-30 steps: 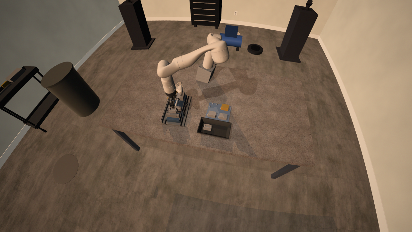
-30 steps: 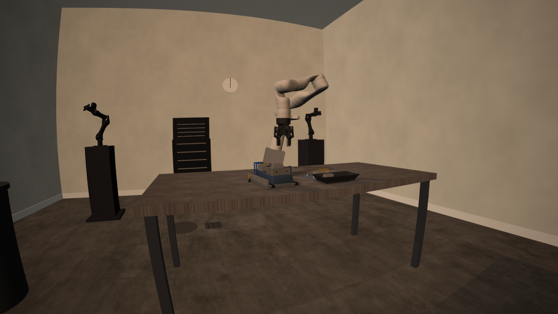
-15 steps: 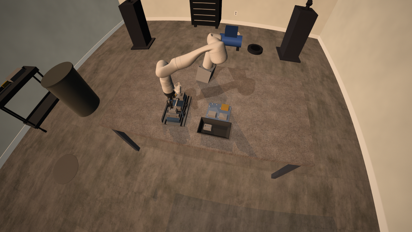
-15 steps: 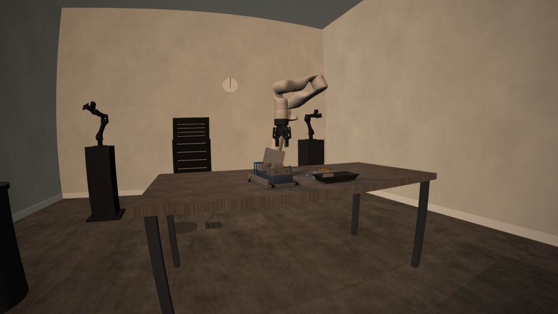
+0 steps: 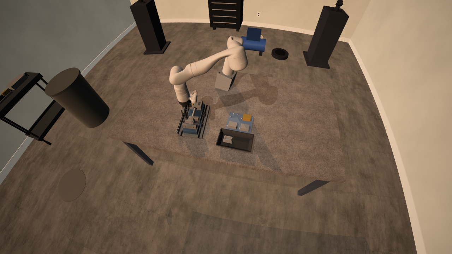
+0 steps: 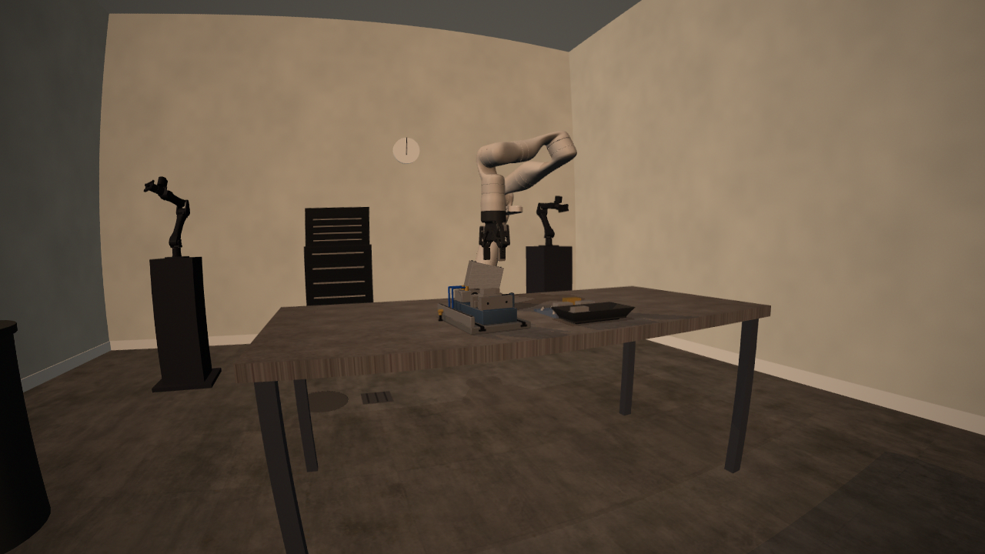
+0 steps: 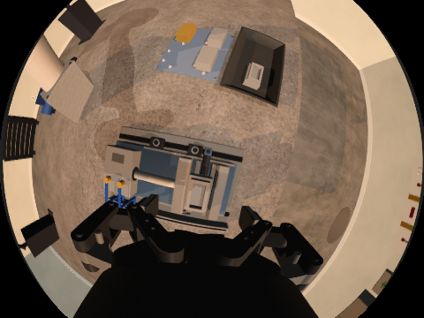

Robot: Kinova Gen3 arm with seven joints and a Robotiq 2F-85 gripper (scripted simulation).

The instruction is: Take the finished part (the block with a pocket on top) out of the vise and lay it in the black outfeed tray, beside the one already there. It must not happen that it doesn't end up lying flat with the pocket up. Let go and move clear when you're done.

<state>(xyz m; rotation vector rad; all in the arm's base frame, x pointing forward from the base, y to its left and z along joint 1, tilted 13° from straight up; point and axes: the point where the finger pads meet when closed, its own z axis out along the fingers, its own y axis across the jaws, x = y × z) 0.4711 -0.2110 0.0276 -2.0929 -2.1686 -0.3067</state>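
Room: beige wall [image 5: 394, 78] [image 6: 275, 103], brown speckled tabletop [image 5: 290, 126] [image 6: 385, 330] [image 7: 190, 106]. Finished part [image 5: 189, 120] [image 6: 488, 292] [image 7: 197, 194] is in the vise [image 5: 192, 129] [image 6: 497, 315] [image 7: 159, 160], between its jaws, pocket up. Wrist view: long axis runs along the jaw faces, crosswise to the round screw [image 7: 152, 177]. Jaw faces flank both long sides; a black arm [image 7: 206, 162] stands near one short end. Upper edges look reachable from above, exact side clearance can't tell.

Pincer [image 5: 186, 114] [image 6: 493, 253] [image 7: 199, 209] released, fingers spread wide, nothing held; hangs above the vise, tips pointing down, apart from the part.

Black outfeed tray [image 5: 241, 142] [image 6: 596, 314] [image 7: 263, 43]: just beside the blue plate [image 5: 235, 119] [image 7: 183, 57], apart from the vise. One pocketed block [image 5: 227, 139] [image 6: 578, 308] [image 7: 253, 75] already inside, flat, pocket up, long axis along the tray's long side, at the end nearer the vise. Bare tray floor takes up the other end, sloped walls all round. Plate carries an orange block [image 5: 247, 117] [image 6: 572, 299] [image 7: 185, 33] plus two pale blocks, all outside the tray

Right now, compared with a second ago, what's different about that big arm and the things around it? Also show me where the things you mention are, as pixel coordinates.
The arm's open gripper [image 5: 186, 114] [image 6: 494, 255] [image 7: 199, 209] has shifted slightly left in the top and exterior pictures, and dipped a little. It has neither grasped nor released anything. The vise [image 5: 190, 130] [image 6: 499, 315] [image 7: 159, 159] and black tray [image 5: 241, 145] [image 6: 592, 315] [image 7: 275, 66] stayed put.
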